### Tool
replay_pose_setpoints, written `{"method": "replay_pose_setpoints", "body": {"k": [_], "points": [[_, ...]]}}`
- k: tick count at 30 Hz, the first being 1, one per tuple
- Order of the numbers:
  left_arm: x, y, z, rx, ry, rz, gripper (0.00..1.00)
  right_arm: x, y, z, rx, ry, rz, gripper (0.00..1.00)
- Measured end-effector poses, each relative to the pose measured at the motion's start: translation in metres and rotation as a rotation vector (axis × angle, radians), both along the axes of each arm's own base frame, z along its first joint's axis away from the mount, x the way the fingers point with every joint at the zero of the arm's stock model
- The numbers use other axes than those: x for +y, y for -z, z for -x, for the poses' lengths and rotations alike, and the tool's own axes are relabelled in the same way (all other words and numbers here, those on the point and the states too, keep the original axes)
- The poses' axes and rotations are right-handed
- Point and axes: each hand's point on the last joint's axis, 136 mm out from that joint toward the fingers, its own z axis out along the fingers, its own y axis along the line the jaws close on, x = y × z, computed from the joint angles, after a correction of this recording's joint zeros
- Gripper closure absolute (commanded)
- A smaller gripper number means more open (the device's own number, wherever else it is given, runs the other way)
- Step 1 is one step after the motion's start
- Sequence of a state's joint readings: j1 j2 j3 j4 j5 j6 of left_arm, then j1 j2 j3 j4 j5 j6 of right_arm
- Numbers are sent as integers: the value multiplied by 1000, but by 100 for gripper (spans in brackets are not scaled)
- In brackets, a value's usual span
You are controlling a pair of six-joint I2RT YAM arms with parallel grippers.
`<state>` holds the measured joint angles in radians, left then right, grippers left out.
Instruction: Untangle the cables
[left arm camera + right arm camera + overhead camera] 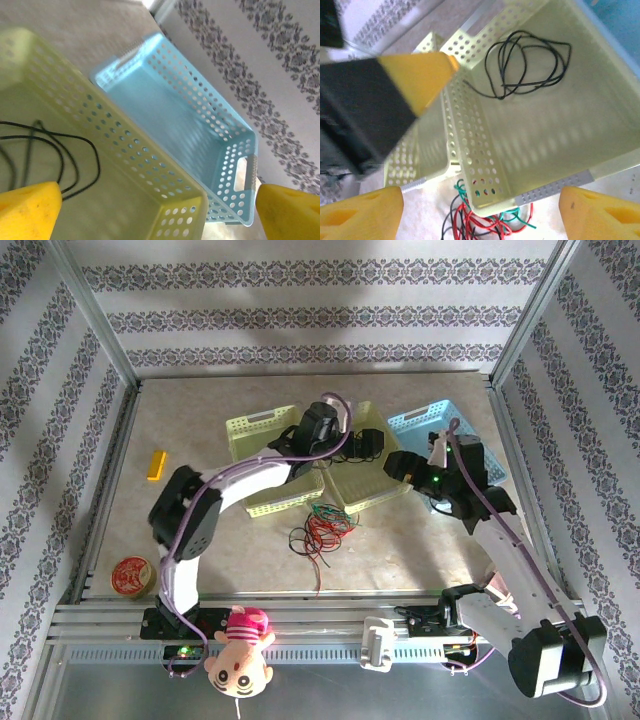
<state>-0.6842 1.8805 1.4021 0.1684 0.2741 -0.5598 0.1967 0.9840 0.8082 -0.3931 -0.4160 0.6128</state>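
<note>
Top external view: a tangle of red, green and black cables (320,530) lies on the table (200,540), lower centre of the frame. It sits just below the near edge of the yellow-green basket (375,490). A pale yellow basket (262,430) stands to that basket's left, a blue basket (440,425) to its right. Both arms reach in toward the middle basket. The left gripper (362,445) is over its far half, the right gripper (402,465) at its right side.

Left wrist view: the yellow fingertips (27,210) sit at the two bottom corners, far apart. The jaws are wide open with nothing between them. One black cable (60,150) lies loose on the yellow-green basket's floor, left of frame. The blue basket is at centre right.

Right wrist view: this gripper's fingertips (360,215) are also at the bottom corners, spread wide and gripping nothing. The black cable lies in loose loops on the basket floor, upper centre. The tangle shows at bottom centre, on the table against the basket's near wall. One yellow finger of the left gripper juts in from the upper left.
</note>
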Motion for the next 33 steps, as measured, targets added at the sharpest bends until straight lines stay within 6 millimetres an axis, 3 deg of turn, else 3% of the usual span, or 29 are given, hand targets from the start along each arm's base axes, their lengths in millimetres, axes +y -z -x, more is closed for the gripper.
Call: {"method": "replay_pose_setpoints", "body": {"k": [5, 8, 10, 12, 15, 17, 20, 23, 25, 29, 33], "points": [[55, -68, 35, -135, -124, -38, 1, 45, 11, 24, -8, -192, 71, 21], [89, -76, 63, -141, -154, -91, 0, 82, 31, 47, 26, -373, 135, 26], [106, -56, 82, -96, -148, -154, 1, 104, 46, 63, 58, -495, 184, 27], [120, -16, 105, -10, -115, -244, 3, 121, 56, 75, 93, -597, 219, 28], [130, 47, 148, 147, -21, -381, 6, 133, 65, 76, 131, -668, 237, 36], [133, 69, 166, 207, 21, -442, 8, 131, 76, 77, 191, -691, 247, 38], [126, 90, 186, 258, 98, -504, 14, 120, 92, 75, 299, -667, 227, 40], [109, 112, 216, 301, 232, -566, 25, 107, 88, 50, 297, -575, 173, 40], [103, 128, 230, 331, 293, -610, 39, 98, 79, 37, 273, -522, 142, 41], [106, 146, 236, 369, 327, -665, 56, 94, 63, 30, 224, -497, 103, 41], [107, 149, 237, 370, 339, -681, 62, 91, 56, 33, 208, -486, 79, 41]]}}
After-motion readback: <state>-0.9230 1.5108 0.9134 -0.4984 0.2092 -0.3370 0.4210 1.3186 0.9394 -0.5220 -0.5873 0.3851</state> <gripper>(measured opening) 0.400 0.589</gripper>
